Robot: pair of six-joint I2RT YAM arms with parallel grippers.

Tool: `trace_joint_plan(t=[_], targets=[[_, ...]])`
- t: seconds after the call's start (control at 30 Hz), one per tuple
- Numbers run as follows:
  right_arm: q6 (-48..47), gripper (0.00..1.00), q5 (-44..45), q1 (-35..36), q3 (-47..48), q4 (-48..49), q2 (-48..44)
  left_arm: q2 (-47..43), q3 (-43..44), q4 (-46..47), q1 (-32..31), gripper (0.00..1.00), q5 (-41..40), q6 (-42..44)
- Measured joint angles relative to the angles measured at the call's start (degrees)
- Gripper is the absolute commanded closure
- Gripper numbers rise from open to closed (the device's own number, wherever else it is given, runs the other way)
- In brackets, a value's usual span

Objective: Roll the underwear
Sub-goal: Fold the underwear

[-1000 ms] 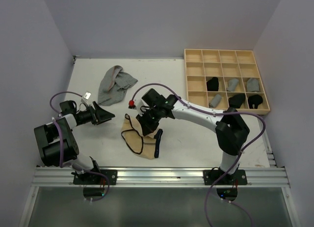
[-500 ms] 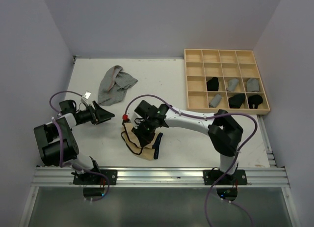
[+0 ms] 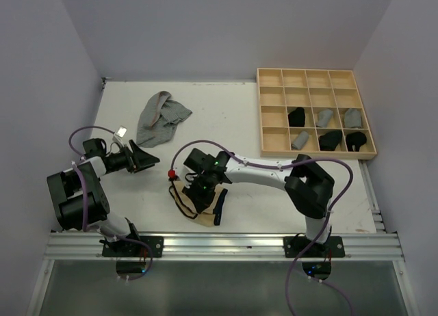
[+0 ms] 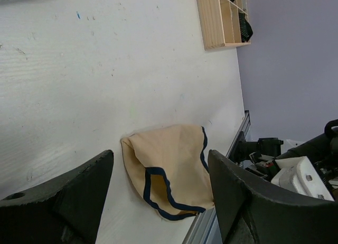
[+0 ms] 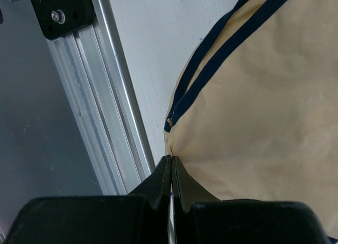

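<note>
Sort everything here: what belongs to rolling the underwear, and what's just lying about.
Job: tan underwear, pinched by the right gripper; grey underwear; open left gripper.
Lying about: wooden tray holding black and grey bundles; metal rail.

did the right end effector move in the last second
Yes. The right end effector, shut on the underwear, moved toward the near rail and left, away from the tray.
</note>
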Motion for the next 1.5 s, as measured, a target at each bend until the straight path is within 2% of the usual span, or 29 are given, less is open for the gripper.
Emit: trace_joint_plan(t=[0.17, 0.3, 0.43, 0.57, 0.7, 0.83, 0.9, 1.0, 1.2, 1.37, 1.5], targets=[[0.0, 1.00, 0.0, 0.6, -1.6, -0.1, 0.0, 0.0, 0.0, 0.0, 0.0, 0.24, -0.2, 0.2], [-0.1, 0.84, 0.0, 0.8, -2.8, -0.2, 0.0, 0.0, 0.3, -0.4, 0.0, 0.23, -0.7, 1.3], [-0.7, 0.78, 0.0, 1.5, -3.1, -0.8, 0.0, 0.0, 1.6, -1.9, 0.0, 0.23, -1.1, 2.9], [-0.5, 0.71, 0.7, 1.9, -3.1, -1.8, -1.4, -0.2, 5.0, -6.0, -1.6, 0.25, -3.3, 8.3], [2.3, 0.75, 2.1, 0.5, -3.2, -1.4, -5.5, -2.3, 7.3, -9.2, -6.5, 0.28, -8.0, 14.8], [7.3, 0.78, 2.8, -4.7, -3.7, 1.4, -8.7, -6.0, 8.6, -10.9, -12.1, 0.32, -13.3, 20.7], [9.8, 0.81, 3.5, -7.8, -4.6, 2.7, -9.0, -7.1, 9.3, -11.6, -14.6, 0.37, -16.3, 23.5], [12.6, 0.83, 4.8, -11.3, -5.9, 3.0, -7.9, -7.5, 9.9, -12.2, -18.8, 0.41, -21.0, 27.1], [15.2, 0.86, 6.8, -11.8, -6.6, 3.0, -0.4, -7.5, 9.4, -12.8, -27.7, 0.45, -28.7, 31.5], [16.1, 0.87, 5.4, -13.7, -3.6, 1.6, 5.2, -7.5, 8.3, -12.8, -28.1, 0.45, -30.9, 31.8], [14.1, 0.88, 5.9, -15.9, 6.2, -2.1, 11.2, -9.0, 7.8, -12.5, -27.4, 0.44, -31.2, 31.4]])
